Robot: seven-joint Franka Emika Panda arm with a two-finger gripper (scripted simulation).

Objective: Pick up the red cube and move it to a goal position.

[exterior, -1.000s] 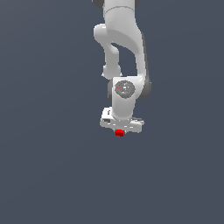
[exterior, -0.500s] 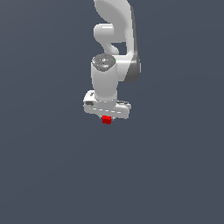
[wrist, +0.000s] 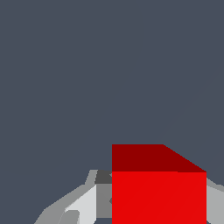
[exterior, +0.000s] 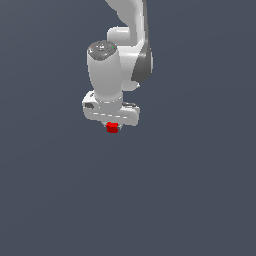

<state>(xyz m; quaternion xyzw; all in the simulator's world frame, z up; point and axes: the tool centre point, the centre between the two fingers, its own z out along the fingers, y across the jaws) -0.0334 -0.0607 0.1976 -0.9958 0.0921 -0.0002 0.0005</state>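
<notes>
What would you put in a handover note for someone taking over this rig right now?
Gripper: shut on the red cube, which sits between the fingers just under the white hand; the wrist view shows the cube close up with a finger beside it.
Cube: off any surface as far as the exterior view shows, carried beneath the arm.
Done: the pick.
Left: carry the cube to the goal position. No goal marker is visible in either view, so I cannot say how far off it is. Keep the grip closed until there.
</notes>
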